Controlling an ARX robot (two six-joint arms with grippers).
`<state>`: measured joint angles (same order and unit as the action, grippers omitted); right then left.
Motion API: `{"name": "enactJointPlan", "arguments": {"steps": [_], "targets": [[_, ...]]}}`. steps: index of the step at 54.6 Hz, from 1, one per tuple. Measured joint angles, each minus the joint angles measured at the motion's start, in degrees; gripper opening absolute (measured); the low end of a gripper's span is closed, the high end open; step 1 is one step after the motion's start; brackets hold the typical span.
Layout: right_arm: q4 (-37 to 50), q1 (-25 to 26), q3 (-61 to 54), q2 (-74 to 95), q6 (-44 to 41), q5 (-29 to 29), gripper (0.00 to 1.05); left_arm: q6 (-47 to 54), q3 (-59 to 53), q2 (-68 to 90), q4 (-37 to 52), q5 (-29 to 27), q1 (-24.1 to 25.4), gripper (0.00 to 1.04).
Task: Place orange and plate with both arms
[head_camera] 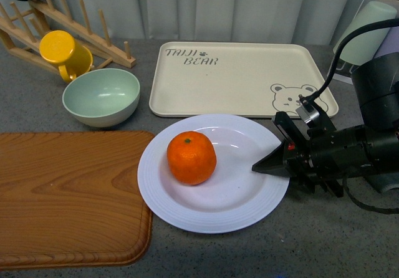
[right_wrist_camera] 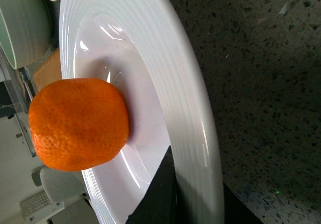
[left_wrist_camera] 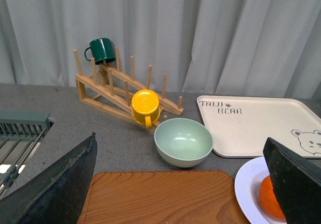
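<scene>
Orange (head_camera: 191, 158) sits left of centre on the plate (head_camera: 187, 219). The right gripper (head_camera: 265, 164) clamps its rim at 3 o'clock, while the left gripper (left_wrist_camera: 179, 137) hangs with jaws apart, empty. One-sided lifting could tilt the glossy plate, rolling the orange toward 9 o'clock.

Orange (right_wrist_camera: 77, 123) sitting in ridged white plate (right_wrist_camera: 170, 58); black gripper finger (right_wrist_camera: 160, 196) lying across its rim; speckled grey countertop (right_wrist_camera: 261, 83) beside

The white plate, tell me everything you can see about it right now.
The plate is round, white and glossy, looks ceramic, with a wide ridged rim and a shallow well. It rests on the grey speckled counter, in front of the beige tray. An orange sits in its well, left of centre. The right claw appears to pinch its right rim.
</scene>
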<state>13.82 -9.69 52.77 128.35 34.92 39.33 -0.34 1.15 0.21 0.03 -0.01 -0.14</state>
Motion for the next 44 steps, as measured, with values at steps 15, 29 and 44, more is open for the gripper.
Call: {"name": "enactJointPlan", "arguments": {"steps": [15,29,44], "targets": [[5.5,0.6,-5.0,-4.2,3.0,-0.8,0.04,0.0,0.0,0.0,0.0,0.0,0.0,0.98],[12.5,3.0,-7.7,-11.1,9.4,1.9,0.04,0.0,0.0,0.0,0.0,0.0,0.0,0.98],[17.4,3.8,-4.1,-9.5,15.8,1.0,0.04,0.0,0.0,0.0,0.0,0.0,0.0,0.98]]}}
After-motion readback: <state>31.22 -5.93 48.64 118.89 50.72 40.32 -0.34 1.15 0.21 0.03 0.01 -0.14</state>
